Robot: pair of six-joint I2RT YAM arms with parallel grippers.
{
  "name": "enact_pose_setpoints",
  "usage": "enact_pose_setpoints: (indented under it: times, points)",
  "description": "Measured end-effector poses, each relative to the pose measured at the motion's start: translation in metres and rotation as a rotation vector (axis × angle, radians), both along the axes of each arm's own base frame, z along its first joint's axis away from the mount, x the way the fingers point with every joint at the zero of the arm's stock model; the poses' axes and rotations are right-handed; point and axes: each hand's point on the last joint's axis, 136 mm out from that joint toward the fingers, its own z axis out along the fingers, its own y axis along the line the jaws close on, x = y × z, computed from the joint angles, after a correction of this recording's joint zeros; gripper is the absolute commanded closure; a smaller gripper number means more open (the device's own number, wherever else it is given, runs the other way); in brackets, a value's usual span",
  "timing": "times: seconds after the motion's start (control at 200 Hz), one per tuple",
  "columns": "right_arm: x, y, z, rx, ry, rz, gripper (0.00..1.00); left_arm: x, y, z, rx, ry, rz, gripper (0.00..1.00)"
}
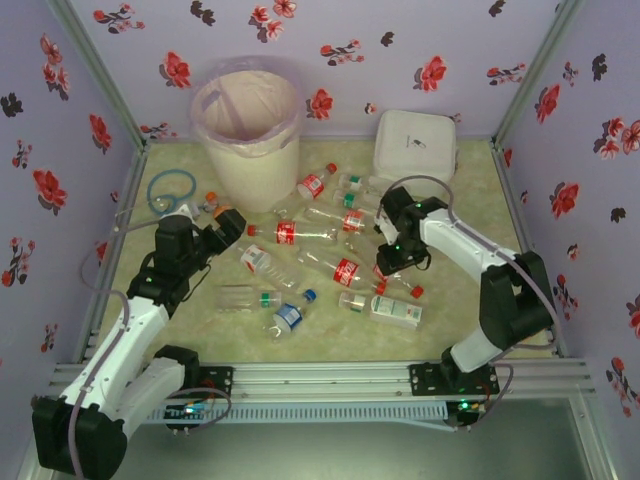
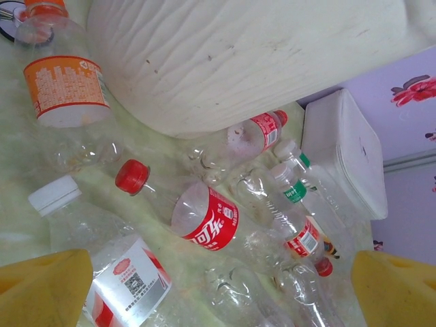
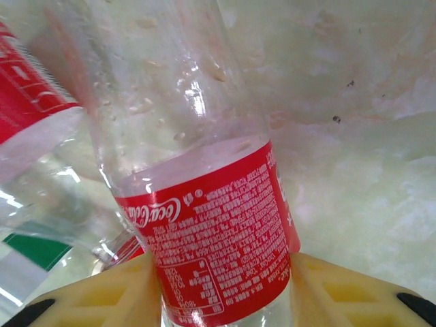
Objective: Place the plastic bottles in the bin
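Item 1. Right gripper (image 3: 225, 296): clamped on a clear Coca-Cola bottle (image 3: 204, 225). Both yellow fingers (image 3: 116, 296) pressed against its red label, low over the table (image 1: 470, 210), centre-right.

Item 2. Left gripper (image 2: 218, 286): jaws spread wide and empty. It hung over the left part of the heap, just in front of the bin (image 1: 255, 170).

Item 3. Plastic bottles (image 1: 290, 233): about a dozen, all lying on the table, from the bin's foot out to the right. None could be seen inside the bin.

Hazards, as judged:
- The held bottle's thin, slick wall might buckle or twist out of the grip on lifting.
- Neighbouring bottles lay against it and might be dragged or rolled away.
- The bin stood far left and tall, so a low carry would strike its lined rim.
- The left arm sat on the way there, so the two arms might meet.

Surroundings:
- White lidded box (image 1: 415, 145) at the far right, bottles touching its front.
- Teal hose loop (image 1: 172, 190) left of the bin.
- Orange-labelled bottle (image 2: 67, 88) against the bin wall.
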Motion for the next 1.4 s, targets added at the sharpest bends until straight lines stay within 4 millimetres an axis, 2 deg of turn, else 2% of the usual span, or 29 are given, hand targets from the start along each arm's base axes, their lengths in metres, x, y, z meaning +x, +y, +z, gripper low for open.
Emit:
enact_pose_setpoints:
  times: [0.12,0.21,0.33,0.41,0.475,0.56,0.68,0.875,1.03,1.115,1.26,1.4]
  points:
    - [0.000,0.005,0.017,0.047,-0.039,0.002,0.65,0.001,-0.003,0.002,-0.029,-0.006,0.002,0.02]
    - [0.001,0.009,0.034,0.097,-0.085,0.005,0.67,0.000,-0.013,0.005,-0.062,-0.018,-0.028,0.03]
    - [0.006,0.016,0.061,0.170,-0.164,-0.001,0.70,-0.002,-0.033,0.019,-0.107,-0.077,-0.095,0.03]
    - [0.011,0.017,0.070,0.187,-0.199,-0.007,0.69,-0.002,-0.040,0.028,-0.126,-0.109,-0.122,0.02]
    - [0.015,0.015,0.069,0.174,-0.203,-0.016,0.55,-0.001,-0.043,0.032,-0.134,-0.124,-0.130,0.03]
    - [0.018,0.008,0.057,0.118,-0.184,-0.013,0.23,0.000,-0.043,0.032,-0.135,-0.125,-0.131,0.02]
    - [0.021,-0.004,0.034,0.029,-0.128,-0.018,0.01,0.001,-0.044,0.027,-0.131,-0.114,-0.131,0.02]
    - [0.016,-0.026,-0.005,-0.103,-0.034,-0.022,0.00,0.000,-0.044,0.025,-0.129,-0.110,-0.132,0.02]
    - [0.024,-0.039,-0.024,-0.192,-0.016,-0.034,0.00,0.001,-0.044,0.023,-0.126,-0.103,-0.133,0.03]
    - [0.028,-0.039,-0.030,-0.200,-0.014,-0.034,0.00,0.001,-0.044,0.022,-0.126,-0.101,-0.132,0.02]
    - [0.032,-0.036,-0.025,-0.194,-0.028,-0.033,0.03,0.001,-0.044,0.022,-0.126,-0.100,-0.132,0.02]
    - [0.025,-0.031,0.004,-0.161,-0.085,-0.031,0.07,0.002,-0.044,0.021,-0.122,-0.096,-0.133,0.02]
